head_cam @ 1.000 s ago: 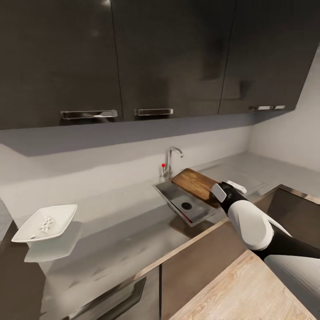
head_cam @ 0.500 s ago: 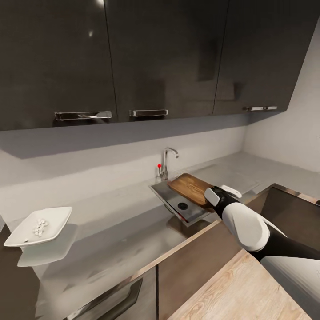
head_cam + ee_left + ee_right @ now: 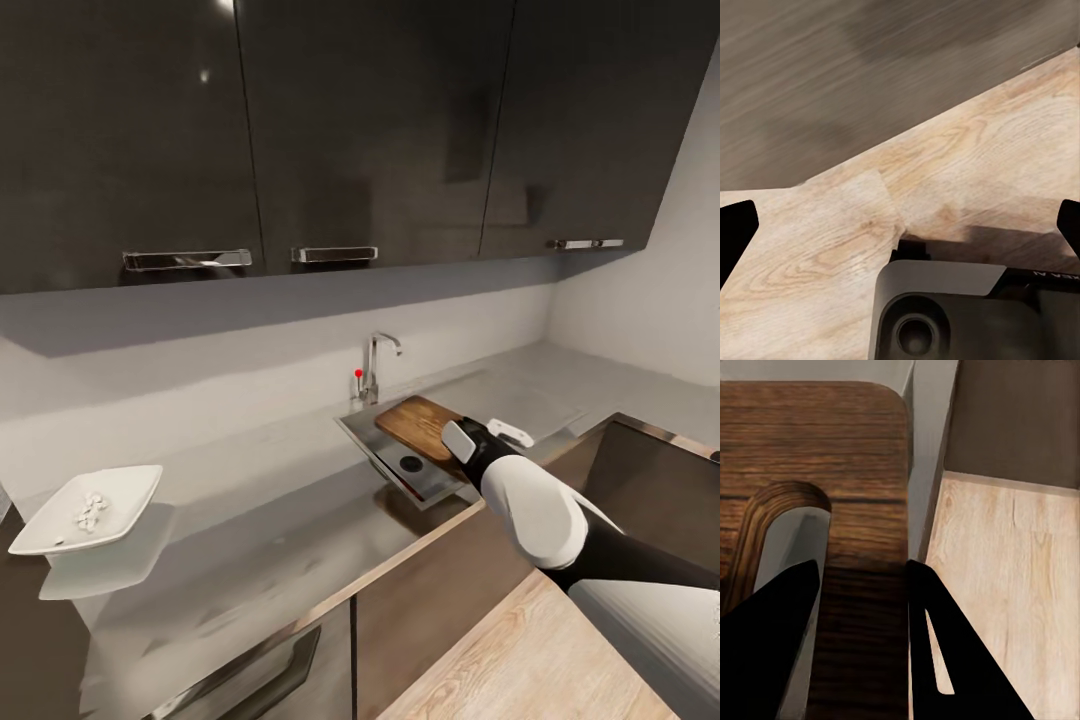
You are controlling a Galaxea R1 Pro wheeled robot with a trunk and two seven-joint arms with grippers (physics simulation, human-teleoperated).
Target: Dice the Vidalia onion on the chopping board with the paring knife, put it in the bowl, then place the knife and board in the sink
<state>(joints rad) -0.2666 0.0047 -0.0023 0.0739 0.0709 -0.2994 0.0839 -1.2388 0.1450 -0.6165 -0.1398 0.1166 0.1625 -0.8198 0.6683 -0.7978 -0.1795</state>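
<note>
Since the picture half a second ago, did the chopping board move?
Yes. The tap stays where it was in the head view, while the chopping board, held by the right gripper, has shifted left toward it and lower over the sink.

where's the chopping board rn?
In the head view the chopping board is held by the right gripper over the sink, just in front of the tap, right of centre.

Glossy white right arm (image 3: 535, 505) shell, black joints, black tool fingers (image 3: 772, 622)

Wood-grained chopping board (image 3: 420, 424), steel sink (image 3: 400, 462)
</note>
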